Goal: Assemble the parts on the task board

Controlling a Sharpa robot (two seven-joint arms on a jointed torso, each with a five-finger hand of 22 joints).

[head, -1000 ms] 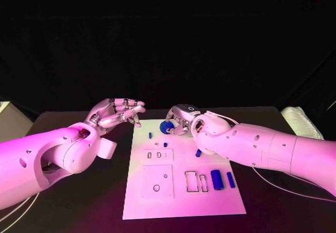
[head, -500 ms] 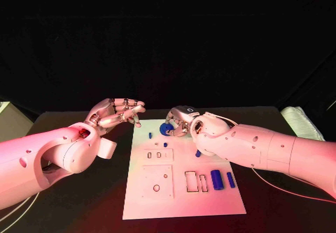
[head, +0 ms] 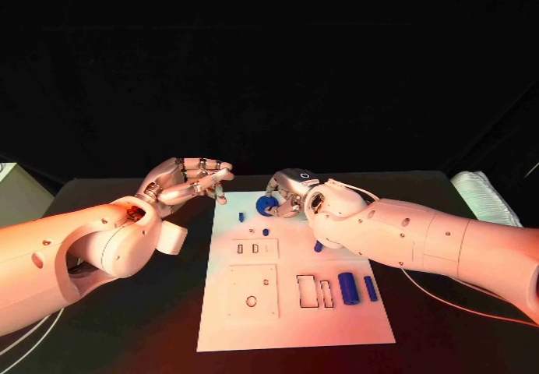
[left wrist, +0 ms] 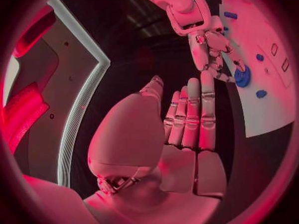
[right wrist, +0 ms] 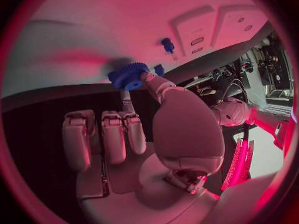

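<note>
Gear, blue, pinched on edge by right hand over task board; left hand curled, holding nothing.

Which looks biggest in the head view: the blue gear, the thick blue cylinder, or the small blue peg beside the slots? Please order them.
1. Blue gear, partly hidden by the right hand that holds it.
2. Thick blue cylinder. It lies nearer the camera, so these two are close and the order is unsure.
3. Small blue peg, clearly smallest.
</note>
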